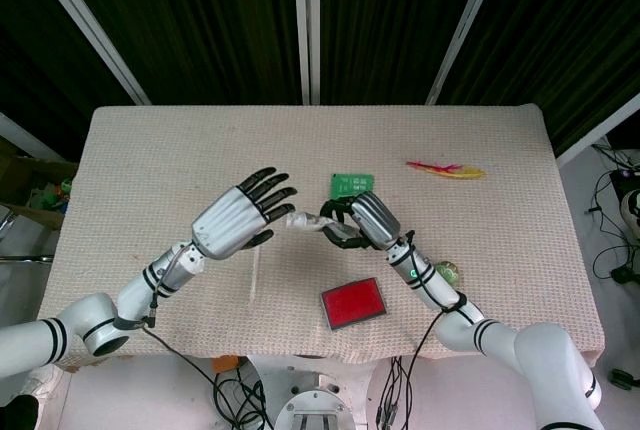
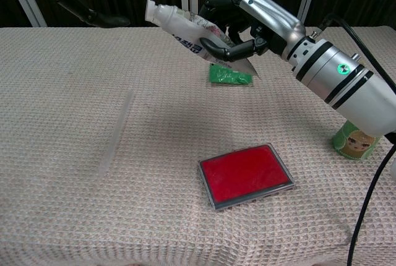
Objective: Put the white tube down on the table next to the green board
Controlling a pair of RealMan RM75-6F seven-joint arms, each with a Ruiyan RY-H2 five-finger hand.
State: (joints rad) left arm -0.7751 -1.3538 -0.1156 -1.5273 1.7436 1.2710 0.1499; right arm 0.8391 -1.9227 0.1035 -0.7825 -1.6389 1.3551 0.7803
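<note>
My right hand grips the white tube by its flat end and holds it in the air, tilted, cap end toward my left. In the chest view the tube hangs above the table in the right hand, just left of and above the green board. The green board lies flat on the cloth behind the right hand. My left hand hovers open with fingers spread, close to the tube's cap end; nothing is in it.
A red flat case lies near the front edge, and a clear thin stick lies to its left. A small green can stands under my right forearm. A pink and yellow feather-like thing lies at the back right.
</note>
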